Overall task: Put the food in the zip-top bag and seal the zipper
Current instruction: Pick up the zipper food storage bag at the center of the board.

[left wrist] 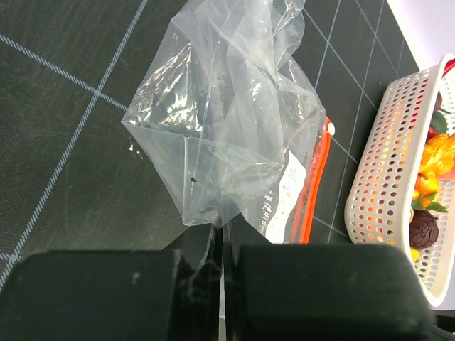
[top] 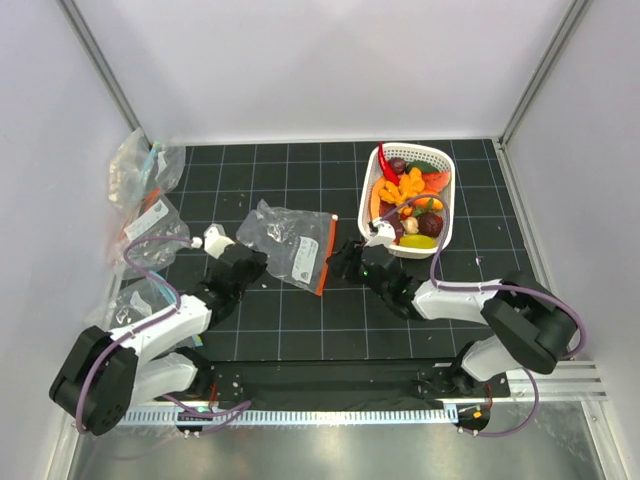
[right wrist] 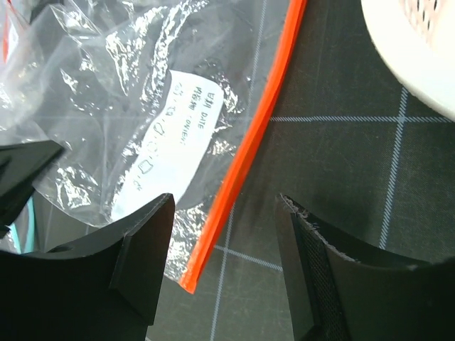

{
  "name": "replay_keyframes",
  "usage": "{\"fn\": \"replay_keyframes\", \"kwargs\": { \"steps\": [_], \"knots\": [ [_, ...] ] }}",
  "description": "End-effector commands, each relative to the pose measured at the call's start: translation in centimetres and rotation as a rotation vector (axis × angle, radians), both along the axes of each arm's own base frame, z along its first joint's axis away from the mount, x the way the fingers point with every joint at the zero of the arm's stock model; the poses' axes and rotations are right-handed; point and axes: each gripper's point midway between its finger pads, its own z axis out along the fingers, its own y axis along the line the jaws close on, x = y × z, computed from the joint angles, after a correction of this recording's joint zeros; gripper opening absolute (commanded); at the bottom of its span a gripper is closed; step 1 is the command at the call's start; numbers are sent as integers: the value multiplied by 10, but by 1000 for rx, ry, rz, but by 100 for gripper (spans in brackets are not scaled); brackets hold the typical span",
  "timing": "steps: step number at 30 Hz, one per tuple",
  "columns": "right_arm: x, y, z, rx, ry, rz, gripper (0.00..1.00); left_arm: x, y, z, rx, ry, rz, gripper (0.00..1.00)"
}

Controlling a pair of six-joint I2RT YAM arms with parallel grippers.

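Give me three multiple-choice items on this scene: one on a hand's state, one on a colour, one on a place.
1. The left hand is:
A. open, holding nothing
B. shut on the zip-top bag
C. holding a chili

2. The zipper is:
A. teal
B. white
C. red-orange

3. The food lies:
A. in the white basket
B. in the zip-top bag
C. scattered loose

Answers:
1 B: the bag's plastic is pinched between its closed fingers.
2 C: the strip shows red-orange in the right wrist view.
3 A: the pieces are piled in the basket, and the bag looks empty.
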Motion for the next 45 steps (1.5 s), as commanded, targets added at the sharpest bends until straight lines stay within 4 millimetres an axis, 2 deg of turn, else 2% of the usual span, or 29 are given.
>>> {"fn": "replay_keyframes", "kwargs": {
  "steps": [1,5,9,13,20,23,24,25,26,27,28,29,31,32,35,36,37,39,41,43,44,45],
  "knots": [
    [13,8,17,79,-42,-39,65,10,-10,18,-42,-49,-11,0],
    [15,16,4,66,-9,-25,64,10,-13,17,-49,-41,-22,0],
    [18,15,-5,68,16,-33,64,9,-13,14,-48,-37,-23,0],
    [23,21,-5,78,15,-9,64,10,-20,10,-57,-21,-50,0],
    [19,33,-5,109,7,55,59,8,-34,0,-83,1,-89,0],
    [17,35,5,124,-10,72,48,8,-35,2,-77,-6,-97,0],
    [17,34,8,115,-25,79,40,9,-36,5,-76,-17,-97,0],
    [18,34,14,120,-38,78,36,10,-34,6,-65,-23,-95,0],
    [19,32,15,114,-43,70,31,10,-34,7,-47,-28,-101,2],
    [19,30,15,102,-51,71,20,13,-35,16,-36,-50,-111,8],
    [19,29,16,97,-51,67,15,14,-37,21,-16,-58,-123,17],
    [18,28,19,96,-59,70,12,8,-33,14,47,-13,-137,30],
    [17,25,19,86,-64,66,8,12,-21,30,114,-29,-73,37],
    [17,23,20,86,-70,63,3,8,-15,28,151,-15,-59,54],
    [17,16,25,76,-87,40,1,2,15,47,233,-14,38,99],
    [18,14,30,79,-97,32,1,0,23,53,261,-11,63,100],
    [18,11,30,70,-102,22,1,-2,40,69,289,-39,137,100],
    [18,7,34,65,-113,10,1,-11,58,78,333,-30,188,100],
    [19,3,33,47,-115,-5,1,-17,65,94,275,-81,228,100],
    [17,6,39,38,-136,12,1,-21,64,90,263,-105,202,100],
    [15,6,40,23,-140,12,1,-18,52,98,214,-152,148,100],
    [14,6,41,0,-156,23,1,-22,49,101,193,-189,113,100]
  ]
}}
